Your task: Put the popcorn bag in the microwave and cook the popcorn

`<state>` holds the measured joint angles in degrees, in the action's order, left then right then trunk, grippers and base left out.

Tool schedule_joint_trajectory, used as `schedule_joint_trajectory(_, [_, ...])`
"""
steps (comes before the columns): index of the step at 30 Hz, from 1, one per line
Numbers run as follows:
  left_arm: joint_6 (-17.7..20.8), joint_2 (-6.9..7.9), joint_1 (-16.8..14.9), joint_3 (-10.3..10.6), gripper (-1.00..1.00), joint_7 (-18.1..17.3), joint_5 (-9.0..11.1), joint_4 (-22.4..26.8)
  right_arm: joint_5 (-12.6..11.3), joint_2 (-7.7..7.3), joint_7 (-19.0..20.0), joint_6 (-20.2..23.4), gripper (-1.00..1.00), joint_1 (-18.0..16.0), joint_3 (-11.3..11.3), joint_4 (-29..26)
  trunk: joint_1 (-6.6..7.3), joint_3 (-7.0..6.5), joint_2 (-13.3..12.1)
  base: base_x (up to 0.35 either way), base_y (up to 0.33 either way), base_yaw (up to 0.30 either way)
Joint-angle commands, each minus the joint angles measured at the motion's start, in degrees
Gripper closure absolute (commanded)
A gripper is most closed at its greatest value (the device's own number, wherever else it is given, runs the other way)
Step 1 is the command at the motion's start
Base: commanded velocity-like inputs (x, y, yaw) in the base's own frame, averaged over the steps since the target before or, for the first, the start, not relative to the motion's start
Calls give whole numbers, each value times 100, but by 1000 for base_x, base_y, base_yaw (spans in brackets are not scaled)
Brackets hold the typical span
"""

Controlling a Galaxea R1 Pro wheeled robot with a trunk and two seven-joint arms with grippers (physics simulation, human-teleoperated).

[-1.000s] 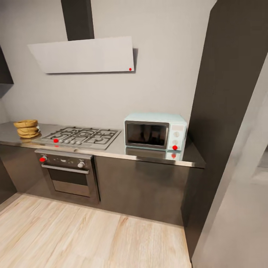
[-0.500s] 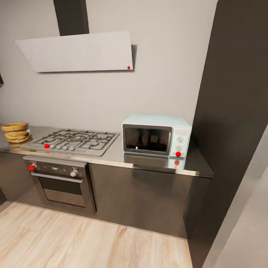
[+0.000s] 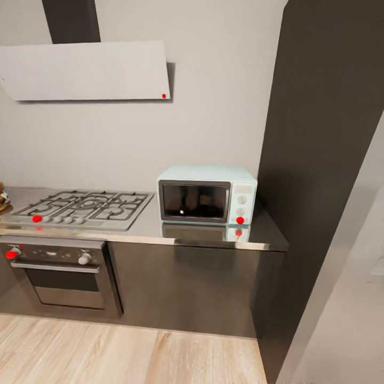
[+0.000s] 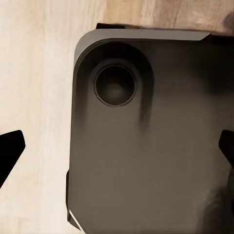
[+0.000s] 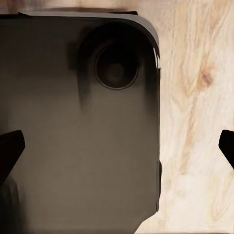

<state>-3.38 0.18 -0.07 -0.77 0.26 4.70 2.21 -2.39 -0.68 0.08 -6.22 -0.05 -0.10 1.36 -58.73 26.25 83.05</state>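
Microwave point(image 3: 207, 198) sits door-shut on the steel countertop point(image 3: 213, 237), right of the gas hob point(image 3: 80, 208). Left gripper point(image 4: 117, 151) and right gripper point(image 5: 117, 146) both hang wide open, empty, above the robot's dark base point(image 4: 146, 161).

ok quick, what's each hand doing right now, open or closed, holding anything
Left hand: open, fingertips spread wide, holding nothing, above the robot's dark base.
Right hand: open, fingertips spread wide, holding nothing.

Your head cam faces the countertop point(image 3: 213, 237) from across the room, microwave point(image 3: 207, 194) near center. Both wrist cams point straight down, close over the robot's dark base point(image 4: 146, 146) and wood floor point(image 5: 195, 122); that's what they share.
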Motion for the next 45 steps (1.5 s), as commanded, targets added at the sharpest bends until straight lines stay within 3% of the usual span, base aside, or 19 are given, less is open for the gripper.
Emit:
schedule_joint_trajectory(1, [-13, -1, -1, -2, -100, -6, 49, -1, -25, -1, 1, -37, -100, -4, 1, 13, 0, 4, 2, 0, 304, -60])
schedule_joint_trajectory(14, [-13, -1, -1, -2, -100, -26, 49, -1, -26, -1, 1, -37, -100, -4, 1, 13, 0, 4, 2, 9, 281, -16])
schedule_joint_trajectory(26, [-13, -1, -2, -2, -100, -24, 49, -1, -25, 6, 1, -37, -100, -4, 1, 13, 0, 4, 2, 2, 8, -220])
schedule_joint_trajectory(45, [-13, -1, 0, -2, -100, -25, 49, -1, 39, 8, -18, -47, -100, -4, 45, 13, 0, 4, 2, 69, 0, -7])
